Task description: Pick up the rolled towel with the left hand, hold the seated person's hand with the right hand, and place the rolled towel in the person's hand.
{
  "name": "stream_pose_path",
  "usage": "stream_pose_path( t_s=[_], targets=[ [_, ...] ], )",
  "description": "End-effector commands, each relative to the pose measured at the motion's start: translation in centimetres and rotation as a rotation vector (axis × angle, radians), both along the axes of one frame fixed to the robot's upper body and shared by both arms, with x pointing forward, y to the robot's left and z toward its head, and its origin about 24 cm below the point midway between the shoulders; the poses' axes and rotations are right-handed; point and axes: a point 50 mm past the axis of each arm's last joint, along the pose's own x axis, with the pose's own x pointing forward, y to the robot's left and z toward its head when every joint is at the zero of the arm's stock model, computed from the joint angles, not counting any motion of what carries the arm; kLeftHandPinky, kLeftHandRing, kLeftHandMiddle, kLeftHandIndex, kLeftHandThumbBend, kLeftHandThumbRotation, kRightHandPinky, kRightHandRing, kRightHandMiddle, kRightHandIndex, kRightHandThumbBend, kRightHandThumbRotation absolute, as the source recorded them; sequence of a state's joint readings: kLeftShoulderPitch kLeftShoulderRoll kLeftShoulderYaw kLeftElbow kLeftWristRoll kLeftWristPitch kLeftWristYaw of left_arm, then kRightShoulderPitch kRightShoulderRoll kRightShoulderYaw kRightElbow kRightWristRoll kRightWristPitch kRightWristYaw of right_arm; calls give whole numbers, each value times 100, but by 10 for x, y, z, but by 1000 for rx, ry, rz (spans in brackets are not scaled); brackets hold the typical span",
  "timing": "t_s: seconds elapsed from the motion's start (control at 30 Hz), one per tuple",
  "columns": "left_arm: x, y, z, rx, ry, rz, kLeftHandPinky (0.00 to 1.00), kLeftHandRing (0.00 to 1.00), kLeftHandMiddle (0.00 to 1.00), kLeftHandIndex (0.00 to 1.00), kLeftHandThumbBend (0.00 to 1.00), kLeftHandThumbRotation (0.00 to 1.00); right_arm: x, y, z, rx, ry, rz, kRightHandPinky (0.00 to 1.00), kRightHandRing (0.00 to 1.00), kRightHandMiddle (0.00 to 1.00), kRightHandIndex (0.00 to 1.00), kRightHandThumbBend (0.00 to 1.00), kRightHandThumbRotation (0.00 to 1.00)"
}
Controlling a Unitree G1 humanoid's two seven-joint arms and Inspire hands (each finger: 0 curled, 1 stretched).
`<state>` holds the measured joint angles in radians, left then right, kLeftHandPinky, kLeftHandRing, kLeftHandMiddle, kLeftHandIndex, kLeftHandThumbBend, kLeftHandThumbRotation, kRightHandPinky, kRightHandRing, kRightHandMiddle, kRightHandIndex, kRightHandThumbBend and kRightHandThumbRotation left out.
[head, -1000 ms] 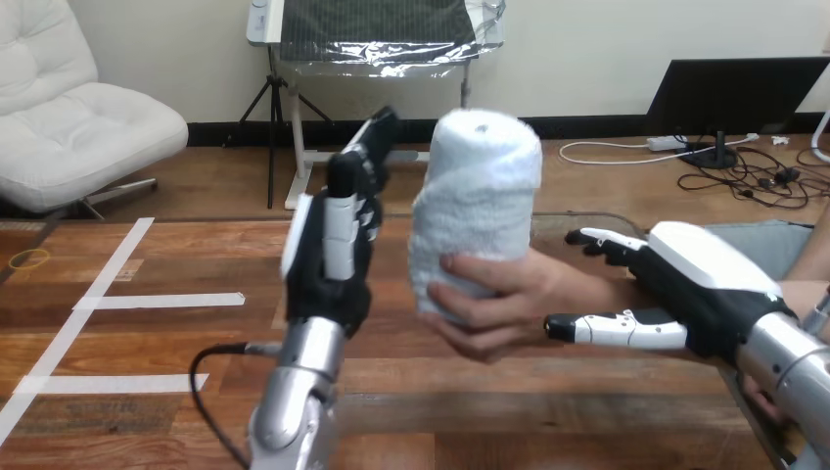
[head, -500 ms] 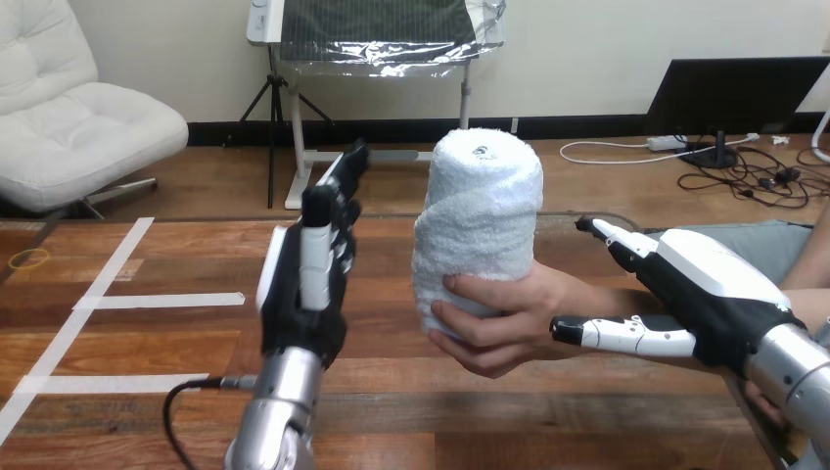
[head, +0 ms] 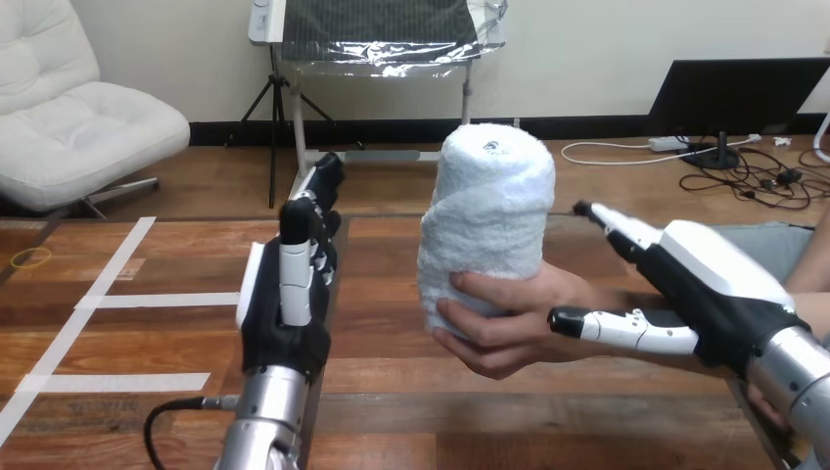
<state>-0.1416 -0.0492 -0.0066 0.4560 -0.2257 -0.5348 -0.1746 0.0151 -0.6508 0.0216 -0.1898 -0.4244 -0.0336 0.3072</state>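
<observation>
Site reads as a robotics lab or test bench.

- Wooden table point(head: 411, 431) carries white tape strips point(head: 161, 300) at 9 o'clock: one long diagonal line with two short bars running off it.
- Thin yellow ring point(head: 29, 258) lies on the boards at far 9 o'clock.
- Two machine arms with silver forearms come in from 7 and 4 o'clock. They end in the left hand point(head: 284, 304) and right hand point(head: 714, 284), both black with white shells.
- Bare black cable point(head: 171, 416) loops loose beside the left forearm at 7 o'clock.
</observation>
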Motion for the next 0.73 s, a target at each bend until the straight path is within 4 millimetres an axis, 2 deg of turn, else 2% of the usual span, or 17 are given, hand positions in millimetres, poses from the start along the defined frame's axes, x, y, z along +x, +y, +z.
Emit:
stream_pose_path(
  t_s=[0.0,0.37,0.7],
  targets=[
    [2,-7,25,-26,-101,-13,100,100,94,91,100,100,1,2,26,56,-154,-6,100,100,100,100,100,97],
    [-11,4,33,-29,-134,-2,100,100,93,89,99,100,-12,5,33,141,-256,-17,100,99,99,99,100,99],
    [-31,15,47,-50,-188,-2,99,95,89,86,97,100,-31,12,39,284,-335,-8,97,98,99,100,100,100]
  ],
)
